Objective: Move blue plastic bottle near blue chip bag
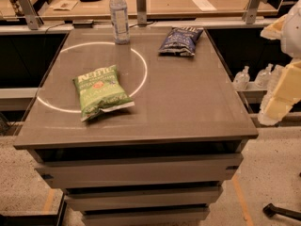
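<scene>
The blue plastic bottle (119, 15), tall and clear with a white cap and a pale label, stands upright at the back of the grey table (188, 107), left of centre. The blue chip bag (180, 40), dark navy with white lettering, lies at the back right of the table, about a bag's length to the right of the bottle. My gripper (272, 111) hangs at the end of the cream-coloured arm beyond the table's right edge, well away from both and higher than the tabletop.
A green Kettle chip bag (99, 90) lies at the table's front left, on a white circle line (141, 65). Small clear bottles (241, 77) stand on a ledge to the right. A wooden desk (169, 1) with metal posts (141, 6) runs behind.
</scene>
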Tool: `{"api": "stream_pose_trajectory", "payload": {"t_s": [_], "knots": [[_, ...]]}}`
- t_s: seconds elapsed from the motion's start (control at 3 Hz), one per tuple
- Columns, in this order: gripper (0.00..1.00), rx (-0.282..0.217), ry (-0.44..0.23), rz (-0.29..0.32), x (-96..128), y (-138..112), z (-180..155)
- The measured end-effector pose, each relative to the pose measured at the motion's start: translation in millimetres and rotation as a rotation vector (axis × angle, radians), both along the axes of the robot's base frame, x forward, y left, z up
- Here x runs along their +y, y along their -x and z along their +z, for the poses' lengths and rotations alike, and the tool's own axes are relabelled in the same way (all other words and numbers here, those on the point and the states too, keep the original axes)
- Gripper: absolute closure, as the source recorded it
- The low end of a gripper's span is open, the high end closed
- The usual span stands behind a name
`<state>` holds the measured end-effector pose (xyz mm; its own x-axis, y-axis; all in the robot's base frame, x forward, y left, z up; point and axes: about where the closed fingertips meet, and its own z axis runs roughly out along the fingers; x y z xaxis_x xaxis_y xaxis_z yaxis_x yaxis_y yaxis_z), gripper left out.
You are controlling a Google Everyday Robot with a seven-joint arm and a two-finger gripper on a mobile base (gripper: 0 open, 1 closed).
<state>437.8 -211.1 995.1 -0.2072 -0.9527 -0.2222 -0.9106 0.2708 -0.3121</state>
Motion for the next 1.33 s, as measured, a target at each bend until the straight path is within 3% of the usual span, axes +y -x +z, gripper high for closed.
{"api": "stream_pose_trajectory", "payload": {"t_s": [0.67,1.0,1.33], "knots": [[0.00,-0.022,0.001,-0.018,6.2,-4.0,1.2],[0.00,-0.031,-0.041,-0.039,14.2,-10.3,-1.3],[0.00,0.006,-0.136,-0.123,13.2,-17.1,-10.5]]}}
